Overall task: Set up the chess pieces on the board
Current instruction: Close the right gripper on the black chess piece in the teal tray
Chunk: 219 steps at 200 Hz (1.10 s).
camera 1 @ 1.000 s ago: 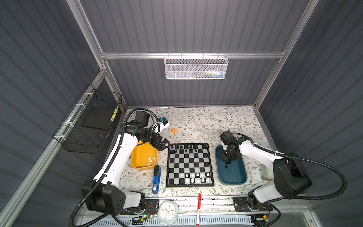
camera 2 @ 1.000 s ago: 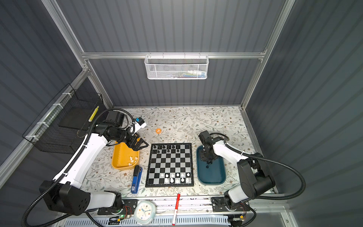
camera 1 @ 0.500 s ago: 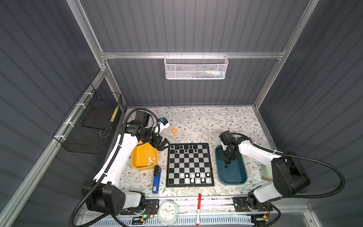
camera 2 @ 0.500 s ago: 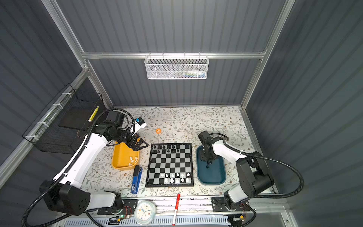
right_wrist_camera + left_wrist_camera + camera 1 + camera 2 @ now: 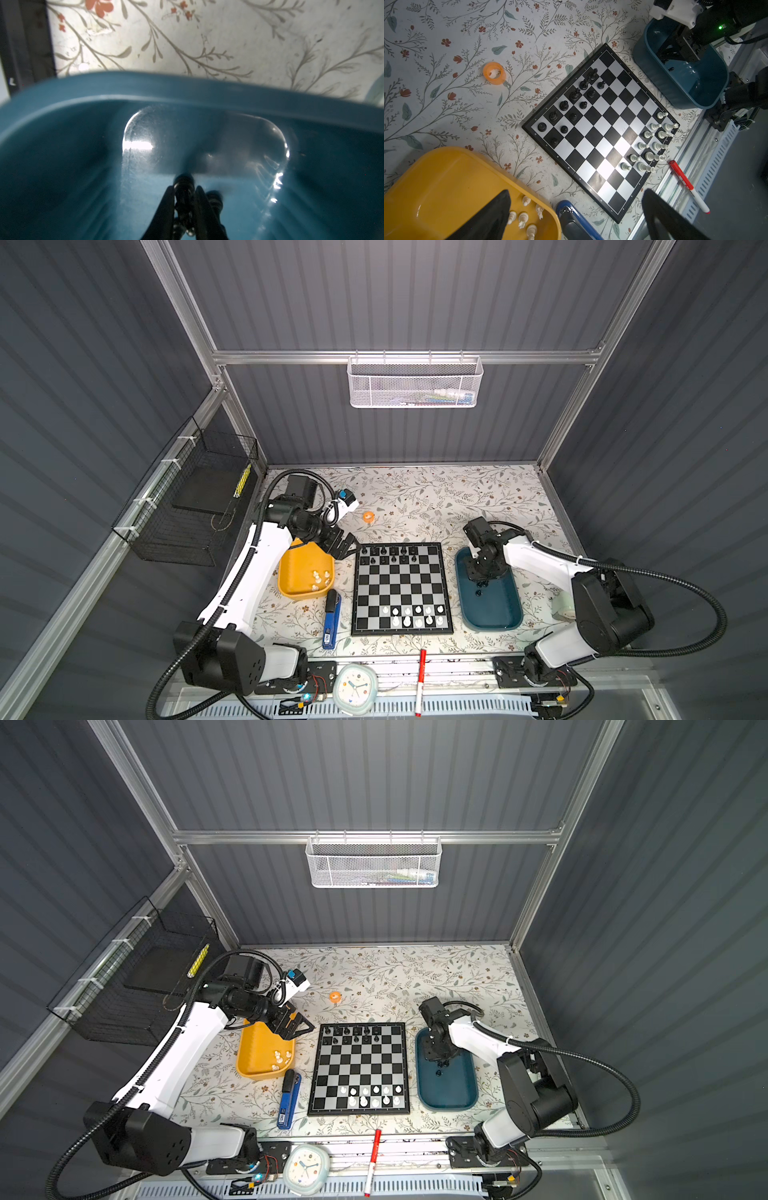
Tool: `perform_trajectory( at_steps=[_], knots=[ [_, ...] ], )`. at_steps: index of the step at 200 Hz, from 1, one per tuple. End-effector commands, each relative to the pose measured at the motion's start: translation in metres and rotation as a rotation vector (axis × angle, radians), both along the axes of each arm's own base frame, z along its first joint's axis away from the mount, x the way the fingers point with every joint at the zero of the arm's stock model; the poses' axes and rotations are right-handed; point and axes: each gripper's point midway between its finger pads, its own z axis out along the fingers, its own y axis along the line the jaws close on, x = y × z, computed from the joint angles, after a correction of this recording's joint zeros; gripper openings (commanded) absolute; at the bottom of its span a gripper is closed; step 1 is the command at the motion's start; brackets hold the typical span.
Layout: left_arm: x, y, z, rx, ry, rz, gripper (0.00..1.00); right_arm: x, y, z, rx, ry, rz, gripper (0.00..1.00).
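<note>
The board (image 5: pixel 401 589) (image 5: pixel 602 133) lies mid-table. Black chess pieces (image 5: pixel 390 556) stand on its two far rows and white ones (image 5: pixel 415 616) on its two near rows. More white pieces (image 5: pixel 523 218) lie in the yellow tray (image 5: pixel 299 568). My left gripper (image 5: pixel 347 547) (image 5: pixel 576 191) hangs open over that tray's far corner, holding nothing. My right gripper (image 5: pixel 482 578) (image 5: pixel 184 188) is down inside the teal tray (image 5: pixel 498 614), part open around a black piece (image 5: pixel 184 180). Another black piece (image 5: pixel 215 199) lies beside its finger. A loose one (image 5: pixel 478 593) lies further along the tray floor.
A blue stapler (image 5: pixel 331 620) lies between the yellow tray and the board. An orange ring (image 5: pixel 368 516) sits behind the board. A red marker (image 5: pixel 421 680) and a clock (image 5: pixel 355 689) lie on the front rail. A black wire basket (image 5: pixel 195 497) hangs at the left wall.
My right gripper's jaws have narrowed around a black piece in the teal tray. Both arms have stayed almost where they were.
</note>
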Motion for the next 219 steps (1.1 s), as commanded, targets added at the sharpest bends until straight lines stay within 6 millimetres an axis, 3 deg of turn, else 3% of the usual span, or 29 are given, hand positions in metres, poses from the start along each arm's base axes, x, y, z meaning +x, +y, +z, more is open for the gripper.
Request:
perform_trajectory(
  at_steps=[1, 45, 100, 219],
  knots=[
    [-0.0061, 0.0002, 0.0017, -0.013, 0.017, 0.008, 1.0, -0.0036, -0.0034, -0.0036, -0.029, 0.016, 0.0, 0.19],
    [-0.0061, 0.0, 0.002, -0.015, 0.017, 0.009, 1.0, -0.0023, -0.0036, -0.0046, -0.033, 0.019, -0.006, 0.14],
    [-0.0054, 0.0, 0.0013, -0.015, 0.02, 0.011, 0.99, -0.0013, -0.0057, -0.0033, -0.043, 0.017, -0.021, 0.23],
    [-0.0066, 0.0004, 0.0027, -0.015, 0.016, 0.01, 1.0, -0.0068, -0.0045, 0.0001, -0.018, 0.019, -0.037, 0.21]
  ],
)
